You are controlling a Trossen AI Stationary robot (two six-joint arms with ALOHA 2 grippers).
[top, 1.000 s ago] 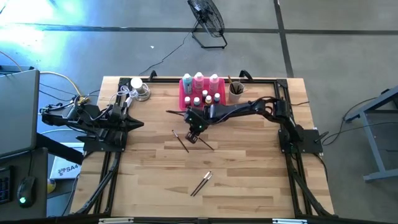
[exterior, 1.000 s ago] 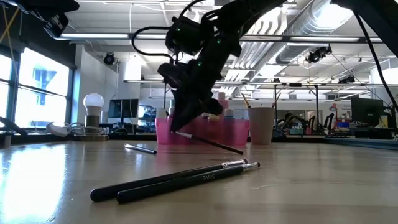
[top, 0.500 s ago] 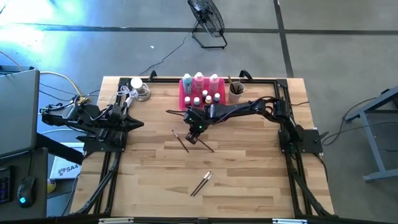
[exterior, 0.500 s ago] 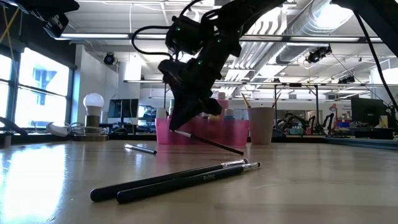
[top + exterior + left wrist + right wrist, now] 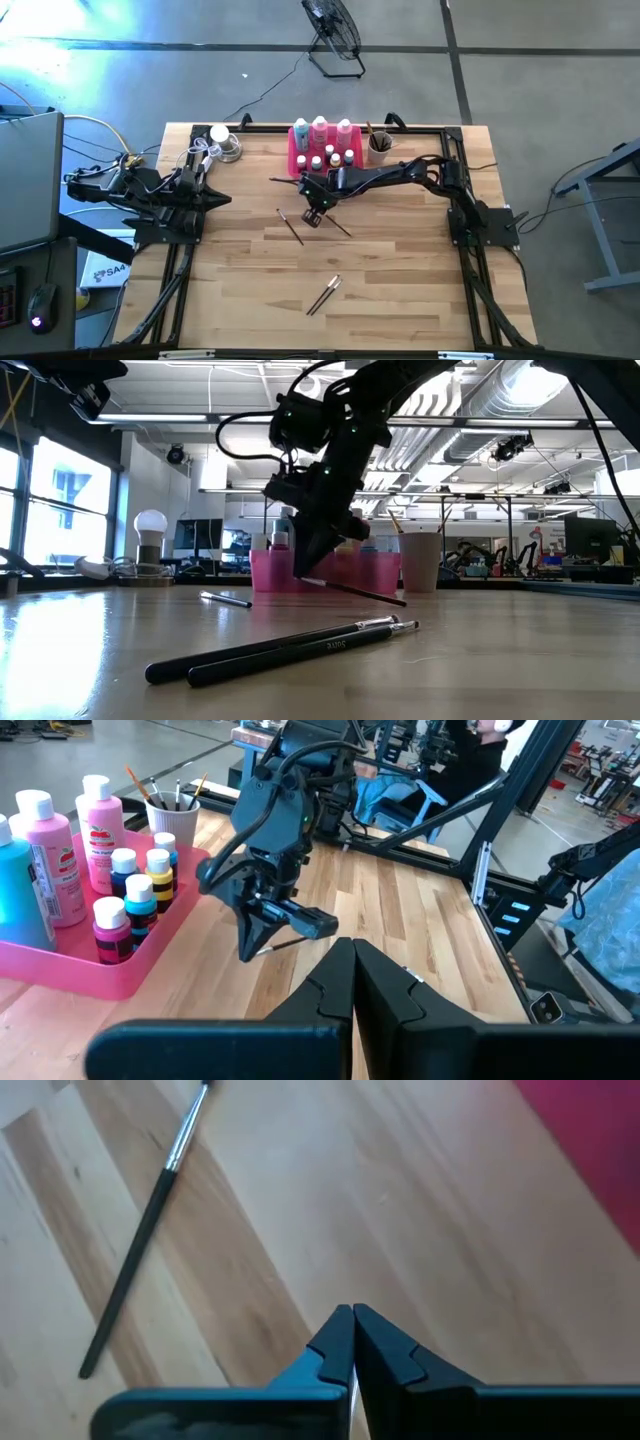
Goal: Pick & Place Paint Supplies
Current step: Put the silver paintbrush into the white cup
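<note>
High view, taken from left to right: the left gripper (image 5: 222,199) waits folded at the table's left edge, its fingers pressed together on nothing, well apart from all the supplies. Near mid-table a loose paintbrush (image 5: 290,226) lies flat, and two more brushes (image 5: 323,295) lie side by side nearer the front edge. Just right of the loose one, the right gripper (image 5: 314,216) is clamped on a thin brush (image 5: 352,592), which sticks out of the closed jaws and slopes down to the right. Over the last second this gripper has shifted a little toward the pink tray (image 5: 296,160); in the low view the brush's far end hangs very near the wood, and whether it is clear of it I cannot tell. I judge that carrying has not yet begun. Behind the gripper stand the tray with its tall bottles (image 5: 320,131) and tiny bottles (image 5: 332,158), and to its right the beige cup (image 5: 379,148), already holding brushes and probably this brush's destination.
</note>
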